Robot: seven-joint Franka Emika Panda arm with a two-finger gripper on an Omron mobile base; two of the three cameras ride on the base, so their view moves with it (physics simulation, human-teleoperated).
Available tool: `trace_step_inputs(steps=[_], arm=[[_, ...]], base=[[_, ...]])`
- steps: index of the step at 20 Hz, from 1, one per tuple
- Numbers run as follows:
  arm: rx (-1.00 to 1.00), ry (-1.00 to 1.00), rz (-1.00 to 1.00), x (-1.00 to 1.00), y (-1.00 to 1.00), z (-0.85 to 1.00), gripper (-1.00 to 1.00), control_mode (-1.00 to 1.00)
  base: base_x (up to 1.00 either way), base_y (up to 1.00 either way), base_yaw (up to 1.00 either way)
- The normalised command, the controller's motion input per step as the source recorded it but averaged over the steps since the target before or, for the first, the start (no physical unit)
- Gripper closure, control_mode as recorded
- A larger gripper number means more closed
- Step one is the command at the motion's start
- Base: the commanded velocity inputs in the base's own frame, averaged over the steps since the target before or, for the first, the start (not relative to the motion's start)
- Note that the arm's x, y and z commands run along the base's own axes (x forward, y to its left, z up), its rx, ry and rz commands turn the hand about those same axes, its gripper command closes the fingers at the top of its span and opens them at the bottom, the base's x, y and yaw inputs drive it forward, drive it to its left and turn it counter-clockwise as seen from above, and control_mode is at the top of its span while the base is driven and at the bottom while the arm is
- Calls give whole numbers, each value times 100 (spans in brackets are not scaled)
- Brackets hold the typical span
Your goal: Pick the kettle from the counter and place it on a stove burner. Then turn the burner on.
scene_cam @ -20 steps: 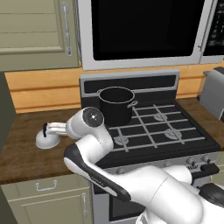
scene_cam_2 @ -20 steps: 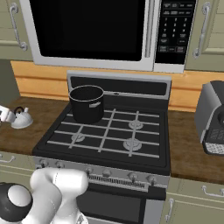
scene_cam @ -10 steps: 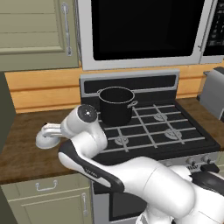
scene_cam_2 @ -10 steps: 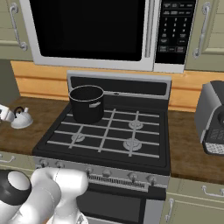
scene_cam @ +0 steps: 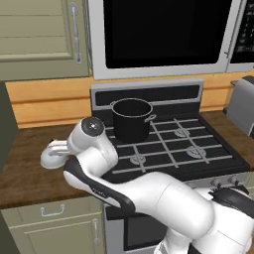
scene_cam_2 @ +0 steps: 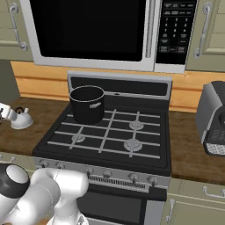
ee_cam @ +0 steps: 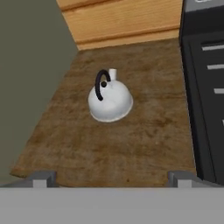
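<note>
Kettle (ee_cam: 110, 100) upright on counter (ee_cam: 131, 140), below open hand (ee_cam: 111, 177), apart

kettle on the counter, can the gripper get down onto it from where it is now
Probably yes. The kettle stands alone on the counter, left of the stove, with bare wood all round it. The gripper is open above it, and nothing lies between them.

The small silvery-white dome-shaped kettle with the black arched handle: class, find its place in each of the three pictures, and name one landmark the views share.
Left base view: visible just left of the white arm, partly under the gripper, over the dark brown wood-grain counter left of the stove.
Right base view: the kettle stands at the far left edge, on the counter.
Hand view: the kettle sits upper centre, handle up.
Shared landmark: the black stove's left edge, right of the kettle.
</note>
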Motion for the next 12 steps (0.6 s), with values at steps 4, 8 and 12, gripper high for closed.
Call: trace_step_inputs(steps=[4, 8, 12], arm=[[-17, 0, 0, 11, 2, -23, -100, -100], [-14, 0, 0, 16, 13, -14, -100, -100], [-11, 0, 0, 19, 15, -10, -100, -100]], base=[[0, 0, 0], [0, 0, 0], [0, 0, 0]])
